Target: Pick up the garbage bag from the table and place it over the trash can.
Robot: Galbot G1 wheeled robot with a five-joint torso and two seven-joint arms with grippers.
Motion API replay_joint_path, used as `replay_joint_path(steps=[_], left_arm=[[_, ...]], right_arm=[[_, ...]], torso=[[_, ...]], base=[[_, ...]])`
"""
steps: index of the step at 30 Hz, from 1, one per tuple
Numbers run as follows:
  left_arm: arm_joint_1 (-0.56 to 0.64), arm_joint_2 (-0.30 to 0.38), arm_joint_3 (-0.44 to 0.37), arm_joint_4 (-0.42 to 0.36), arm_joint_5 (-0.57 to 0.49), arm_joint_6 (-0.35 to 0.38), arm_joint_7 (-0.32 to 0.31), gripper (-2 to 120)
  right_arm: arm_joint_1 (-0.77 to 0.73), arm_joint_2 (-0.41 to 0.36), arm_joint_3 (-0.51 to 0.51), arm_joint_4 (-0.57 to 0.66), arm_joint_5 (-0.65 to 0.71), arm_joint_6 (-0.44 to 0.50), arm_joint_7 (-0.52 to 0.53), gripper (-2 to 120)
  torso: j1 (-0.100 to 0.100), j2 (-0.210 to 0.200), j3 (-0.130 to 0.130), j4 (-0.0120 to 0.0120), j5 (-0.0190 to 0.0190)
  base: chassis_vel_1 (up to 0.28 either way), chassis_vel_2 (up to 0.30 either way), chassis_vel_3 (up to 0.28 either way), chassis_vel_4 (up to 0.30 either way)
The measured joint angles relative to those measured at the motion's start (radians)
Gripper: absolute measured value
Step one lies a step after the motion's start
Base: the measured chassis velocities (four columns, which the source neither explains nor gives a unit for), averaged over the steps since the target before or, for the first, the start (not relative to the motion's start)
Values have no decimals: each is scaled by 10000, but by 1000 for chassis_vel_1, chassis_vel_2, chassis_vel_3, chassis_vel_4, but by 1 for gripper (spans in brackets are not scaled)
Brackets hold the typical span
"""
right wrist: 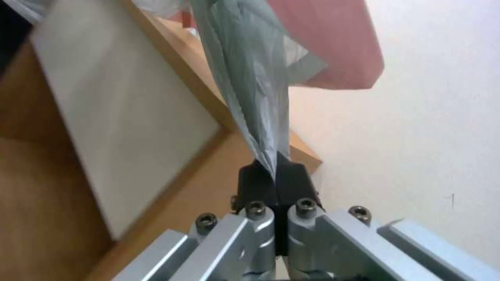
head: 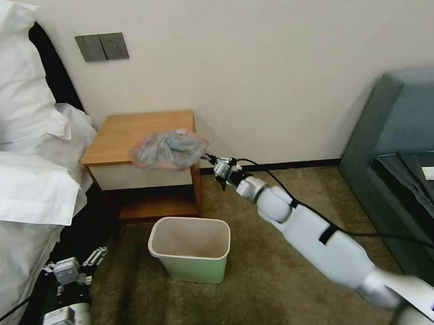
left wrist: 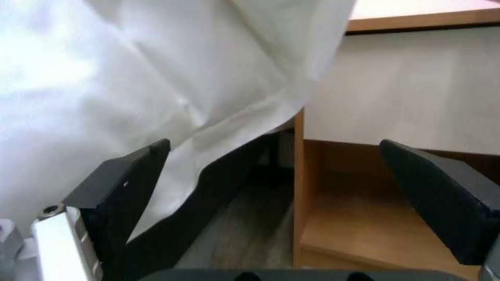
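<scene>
Two grippers in play, one working. Right gripper (head: 211,159) sits just off the nightstand's (head: 124,133) front right corner, arm stretched out long from the robot's right, wrist pointing toward the wall behind the nightstand. Its jaws are pressed fully together on a pinched corner of the garbage bag (head: 168,149).

Head view: the bag is a crumpled grey bundle with a pink-red rim band, at the nightstand's front right edge and spilling over its white drawer front; can't tell if it rests on the top or hangs clear. The trash can (head: 191,250) stands on the carpet in front of the nightstand, open, well below the bag and apart from it. White pillows (head: 18,109) and bedding crowd the nightstand's left side.

Right wrist view adds the grip detail: right gripper (right wrist: 276,171) with black fingertips (right wrist: 258,185) closed tight, grey garbage bag (right wrist: 250,89) film drawn up taut from between them, pink band loose beside it. Nightstand (right wrist: 208,187) edge and drawer front lie behind the film.

Left gripper (head: 94,258) is moving low near the bed, left of the trash can and below the nightstand's level, arm folded in. Left wrist view shows what the head view barely gives: left gripper (left wrist: 291,203) with black fingers (left wrist: 443,195) spread wide, holding nothing, aimed at the nightstand's (left wrist: 298,175) side panel and low shelf, white bedding (left wrist: 130,78) draped close by.
</scene>
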Motion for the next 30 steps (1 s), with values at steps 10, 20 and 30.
replay_joint_path(steps=[10,20,30], left_arm=[[-28,41,-85,-131,-458,251,-201,100],[93,-25,-85,-699,-587,353,-329,100],[229,-74,-27,-761,-430,340,-366,100]], right_arm=[[-1651,-295,323,1334,-374,189,-157,0],[-2994,-369,249,1029,-1237,745,-245,0],[-3160,-458,-29,665,-1237,825,-267,0]], torso=[[0,0,0,1,0],[0,0,0,0,0],[0,0,1,1,0]], base=[[0,0,0,0],[0,0,0,0],[0,0,0,0]])
